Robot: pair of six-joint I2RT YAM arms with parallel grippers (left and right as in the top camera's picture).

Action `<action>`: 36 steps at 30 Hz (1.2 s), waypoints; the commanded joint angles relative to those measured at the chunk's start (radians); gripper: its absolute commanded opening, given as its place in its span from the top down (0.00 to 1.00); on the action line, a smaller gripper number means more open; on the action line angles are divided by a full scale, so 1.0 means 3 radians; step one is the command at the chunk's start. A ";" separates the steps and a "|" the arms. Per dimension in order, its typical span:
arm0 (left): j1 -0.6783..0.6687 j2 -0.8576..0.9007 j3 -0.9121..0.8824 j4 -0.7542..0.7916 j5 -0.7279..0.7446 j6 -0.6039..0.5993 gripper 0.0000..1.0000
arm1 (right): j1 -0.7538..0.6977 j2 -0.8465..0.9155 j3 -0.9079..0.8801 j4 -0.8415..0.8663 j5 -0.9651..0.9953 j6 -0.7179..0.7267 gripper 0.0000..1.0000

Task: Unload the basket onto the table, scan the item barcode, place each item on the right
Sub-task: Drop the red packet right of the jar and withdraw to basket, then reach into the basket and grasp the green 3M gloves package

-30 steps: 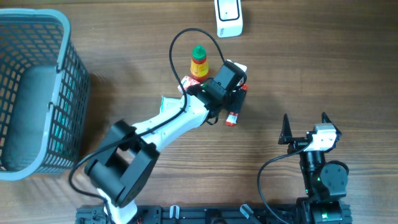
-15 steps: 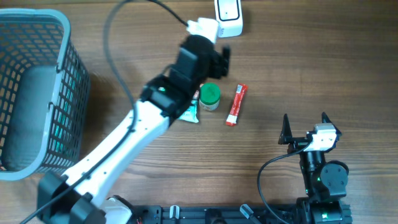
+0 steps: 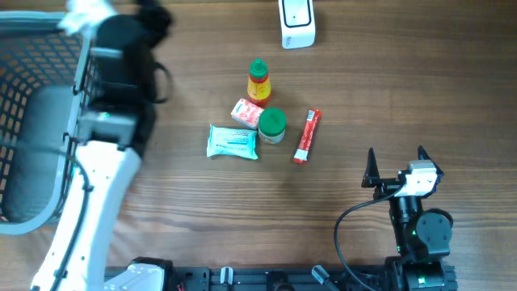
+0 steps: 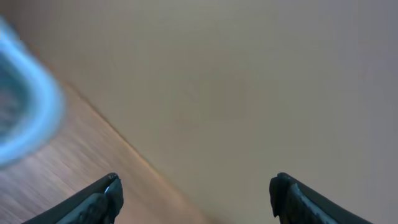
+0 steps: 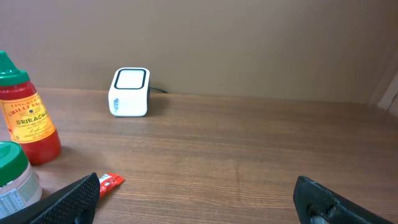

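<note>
Items to scan: five small goods sit in a cluster on the wooden surface (image 3: 404,81), none of them held, all on the robot's side of the scanner (image 3: 296,23) and well apart from it.
Sriracha bottle (image 3: 258,81): upright with a green cap, the item closest to the scanner.
Small carton (image 3: 245,111): just beyond the bottle from the scanner, close against it.
Green-lidded jar (image 3: 272,125): upright, next to the carton, farther from the scanner than the bottle.
Red packet (image 3: 306,136): a slim stick lying flat, almost straight out from the scanner's front, beside the jar but not touching it.
Wipes pack (image 3: 233,141): a pale blue pouch lying flat, the item farthest from the scanner.
Scanner: a small white box at the far edge, its window facing up, nothing over it.
Left tool (image 4: 196,193): fingers spread wide with nothing between them, far to the left of the scanner, above the rim of the grey basket (image 3: 16,56); blurred from above.
Right tool (image 3: 396,158): fingers at full spread and empty, parked low, well to the near right of the scanner.
Step in hand: no barcode looks scanned yet; an item must first be picked.
Doing it well: I would take one item from the edge of the cluster, such as the packet, grip it clear of its barcode, then hold the printed side squarely over the window and pause there.
</note>
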 commanded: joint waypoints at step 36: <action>0.2286 -0.0033 0.0057 -0.1413 0.0868 -0.4170 0.01 | -0.0014 0.0006 0.0000 0.0014 -0.0053 -0.0015 0.00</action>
